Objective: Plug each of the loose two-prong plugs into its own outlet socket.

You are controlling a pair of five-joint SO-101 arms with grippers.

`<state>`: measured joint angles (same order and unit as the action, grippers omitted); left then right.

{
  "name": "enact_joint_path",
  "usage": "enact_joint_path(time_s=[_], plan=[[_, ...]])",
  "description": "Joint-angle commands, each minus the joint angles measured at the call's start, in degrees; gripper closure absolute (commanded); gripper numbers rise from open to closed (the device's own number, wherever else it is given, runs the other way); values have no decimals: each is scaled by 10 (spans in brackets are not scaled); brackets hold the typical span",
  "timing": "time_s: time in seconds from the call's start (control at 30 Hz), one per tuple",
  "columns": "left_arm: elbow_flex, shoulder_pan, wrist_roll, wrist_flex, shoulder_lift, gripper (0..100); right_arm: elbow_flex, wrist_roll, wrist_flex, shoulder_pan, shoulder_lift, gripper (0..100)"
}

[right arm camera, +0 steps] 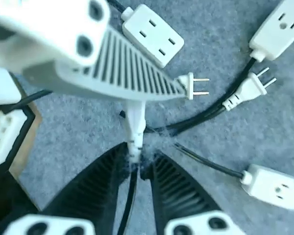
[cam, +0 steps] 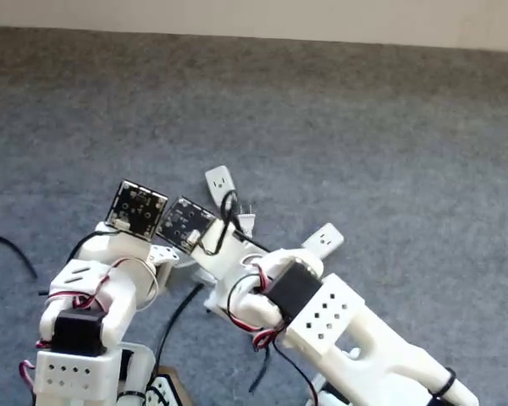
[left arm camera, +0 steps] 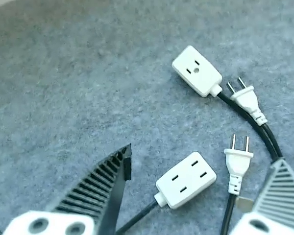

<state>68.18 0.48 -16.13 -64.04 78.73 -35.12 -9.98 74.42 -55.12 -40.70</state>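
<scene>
My left gripper (left arm camera: 204, 157) is open, one black finger (left arm camera: 108, 183) and one grey finger (left arm camera: 279, 193) wide apart. Between them on the carpet lie a white socket block (left arm camera: 186, 179) and a loose two-prong plug (left arm camera: 237, 162). Farther off, a second socket (left arm camera: 196, 70) lies beside another loose plug (left arm camera: 246, 98). My right gripper (right arm camera: 138, 155) is shut on the ribbed cord end of a white plug (right arm camera: 134, 125). Its head is hidden under the left arm's grey finger (right arm camera: 132, 68). Prongs (right arm camera: 198, 86) stick out past that finger's tip.
A third socket (right arm camera: 274, 186) lies apart on its cord, also seen as the socket (cam: 324, 239) in the high view. Black cords (right arm camera: 206, 115) cross the grey carpet (cam: 364, 127). A tan board (right arm camera: 24, 142) sits by the arm bases. The two arms stand close together.
</scene>
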Motion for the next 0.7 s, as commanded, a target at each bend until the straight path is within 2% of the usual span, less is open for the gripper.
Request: enact_joint_path(time_s=[0.0, 0.13, 0.67], plan=[[7, 17, -1, -1, -5, 603, 100, -3, 9, 12, -12, 993], [8, 22, -1, -1, -5, 603, 109, -3, 12, 34, -12, 993], [39, 50, -1, -1, -6, 603, 157, 11, 29, 35, 32, 993]])
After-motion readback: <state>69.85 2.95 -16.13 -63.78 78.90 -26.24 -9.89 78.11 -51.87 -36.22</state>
